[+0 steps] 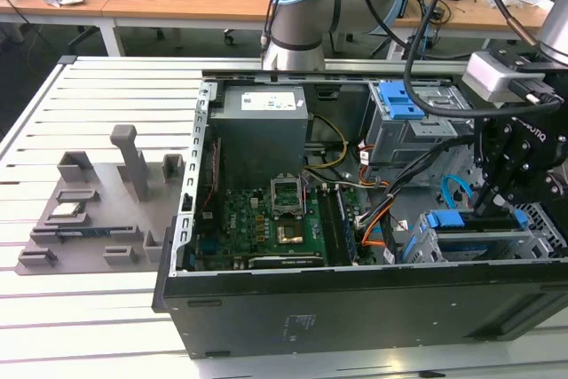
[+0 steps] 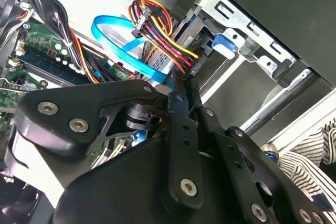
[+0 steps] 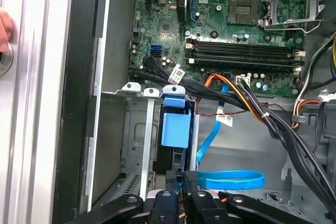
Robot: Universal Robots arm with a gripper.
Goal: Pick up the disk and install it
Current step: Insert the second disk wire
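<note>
The disk (image 1: 454, 223), silver with a blue plastic bracket, sits on edge in the metal drive cage (image 1: 532, 239) at the front corner of the open computer case, on the exterior view's right. In the first wrist view the disk (image 3: 175, 128) shows its blue bracket tab and dark edge inside the cage (image 3: 135, 129). My gripper (image 1: 491, 207) hangs directly over the disk's middle, fingertips down at the bracket. In both wrist views its black fingers (image 3: 191, 178) lie close together with nothing visible between them, and the gripper (image 2: 176, 85) points into the cage.
Bundled power cables (image 2: 157, 30) and a blue data cable (image 3: 231, 179) lie beside the cage. The motherboard (image 1: 266, 219) and grey power supply (image 1: 262, 126) fill the case's left. A grey parts fixture (image 1: 89, 210) lies outside. A hand (image 3: 4, 30) rests at the table edge.
</note>
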